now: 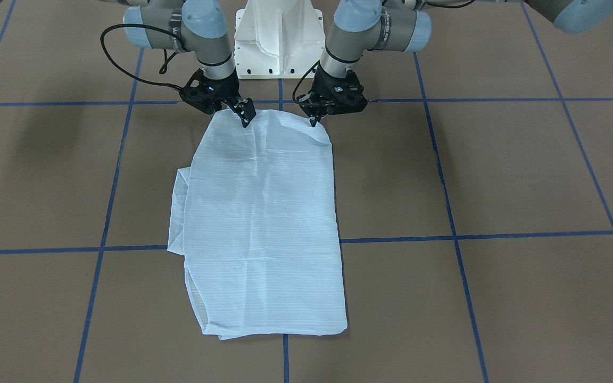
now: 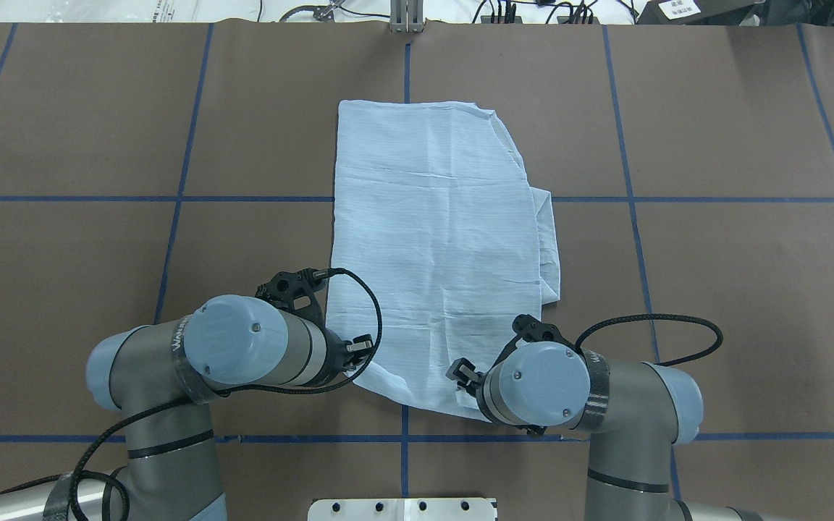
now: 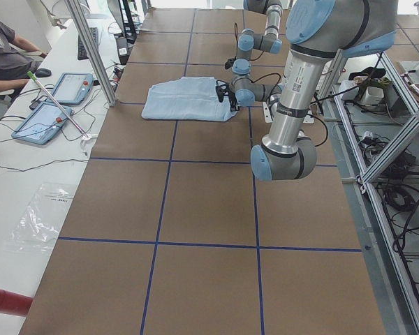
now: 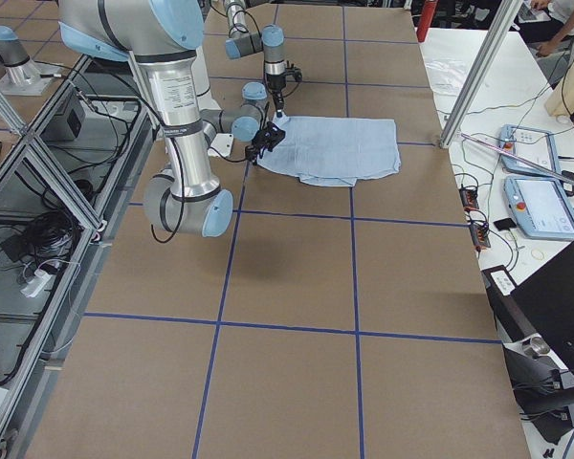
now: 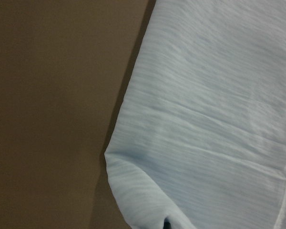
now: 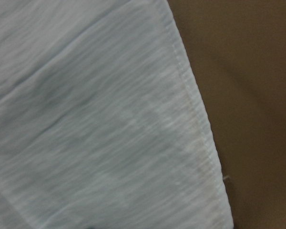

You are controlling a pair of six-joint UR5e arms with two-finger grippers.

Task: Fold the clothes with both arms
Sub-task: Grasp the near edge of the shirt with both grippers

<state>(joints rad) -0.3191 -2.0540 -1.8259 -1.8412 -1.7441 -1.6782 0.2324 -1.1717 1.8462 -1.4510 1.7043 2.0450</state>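
One upper corner of the shirt (image 1: 264,213) is pinched by the closed fingers of the left gripper (image 1: 313,121), and the right gripper (image 1: 246,118) is open at the other corner. Both should be lifted evenly, with the hem kept taut.

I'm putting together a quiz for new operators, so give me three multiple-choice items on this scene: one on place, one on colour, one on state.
1. Where on the shirt are the left pincer and right pincer? A. edge nearest the white base B. far edge C. middle
2. The tape lines on the table are: A. red B. blue C. yellow
3. The shirt is: A. hanging in the air B. spread with sleeves out C. folded into a long panel
A: both sit at the base-side edge. B: the grid is blue. C: it lies as a narrow layered panel.
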